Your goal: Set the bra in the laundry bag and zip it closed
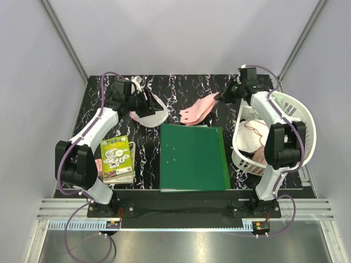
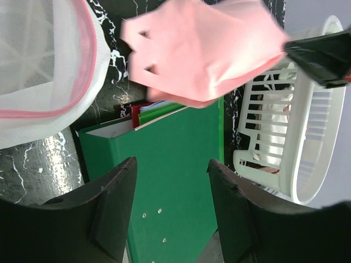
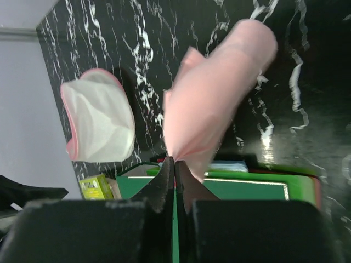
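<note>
Pinching the soft pink fabric bra (image 3: 214, 104) by one edge, the right end effector (image 3: 174, 164) is clenched, with the garment over the black marbled tabletop (image 1: 181, 87). The small white mesh laundry bag with pink rim (image 1: 156, 116) lies far left. The left end effector (image 2: 171, 167) is beside it, released. A flat green ring binder (image 1: 193, 156) lies between the arms, a white slatted plastic basket (image 1: 307, 118) at right and a yellow-green book (image 1: 115, 156) at left.

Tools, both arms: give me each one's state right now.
Left tool: open, empty.
Right tool: shut on the bra.
</note>
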You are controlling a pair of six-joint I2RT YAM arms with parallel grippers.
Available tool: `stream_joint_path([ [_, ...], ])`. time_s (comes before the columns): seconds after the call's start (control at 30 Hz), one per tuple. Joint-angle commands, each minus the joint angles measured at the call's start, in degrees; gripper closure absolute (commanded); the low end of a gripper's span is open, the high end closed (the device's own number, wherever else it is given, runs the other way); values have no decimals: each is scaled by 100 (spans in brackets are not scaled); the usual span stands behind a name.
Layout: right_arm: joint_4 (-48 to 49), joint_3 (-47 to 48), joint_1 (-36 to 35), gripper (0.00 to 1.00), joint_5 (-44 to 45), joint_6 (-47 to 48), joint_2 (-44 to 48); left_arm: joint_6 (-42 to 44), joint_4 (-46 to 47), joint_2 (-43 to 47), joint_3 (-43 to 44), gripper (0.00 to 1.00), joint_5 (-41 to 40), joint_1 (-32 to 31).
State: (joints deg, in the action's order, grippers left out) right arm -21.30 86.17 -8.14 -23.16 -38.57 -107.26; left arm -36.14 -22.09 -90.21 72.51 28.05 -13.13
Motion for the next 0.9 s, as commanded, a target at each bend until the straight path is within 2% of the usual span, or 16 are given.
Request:
stream_joint_path([
  [0.0, -1182, 804, 190, 100, 512, 1122, 803, -69, 389, 30, 281, 42, 183, -6],
  [0.07, -1613, 1050, 190, 100, 689, 1465, 865, -69, 416, 30, 229, 41, 183, -6],
  [0.2, -1825, 1436, 94, 100, 558, 1449, 716, -60, 609, 13, 141, 41, 183, -67],
  [0.37, -1825, 2262, -529, 99, 681, 1422, -547, -279, 863, -206, 210, 39, 139, -146],
  [0.4, -1912, 2690, -757, 97, 724, 1370, -1116, -297, 873, -259, 228, 39, 156, -155],
  [0.47, -2088, 3245, -917, 89, 752, 1230, -1760, -306, 881, -356, 272, 37, 174, -138],
  [0.5, -2393, 4005, -1039, 84, 656, 1116, -2450, -306, 873, -365, 290, 36, 165, -138],
  [0.57, -2737, 4826, -1180, 72, 523, 1088, -3104, -306, 855, -374, 299, 34, 104, -111],
  [0.6, -3235, 5752, -1224, 65, 497, 1088, -3638, -271, 855, -365, 307, 33, 60, -103],
  [0.67, -3643, 6506, -1260, 62, 286, 983, -3959, -157, 899, -391, 343, 30, -1, -76],
  [0.7, -3827, 6761, -1269, 56, 277, 965, -3978, -113, 925, -435, 369, 28, -2, -67],
  [0.77, -3803, 6580, -1269, 48, 320, 1035, -3742, -25, 1091, -523, 518, 26, -2, -76],
  [0.87, -3680, 5617, -1234, 39, 400, 1167, -3101, -51, 1503, -821, 781, 24, 34, -85],
])
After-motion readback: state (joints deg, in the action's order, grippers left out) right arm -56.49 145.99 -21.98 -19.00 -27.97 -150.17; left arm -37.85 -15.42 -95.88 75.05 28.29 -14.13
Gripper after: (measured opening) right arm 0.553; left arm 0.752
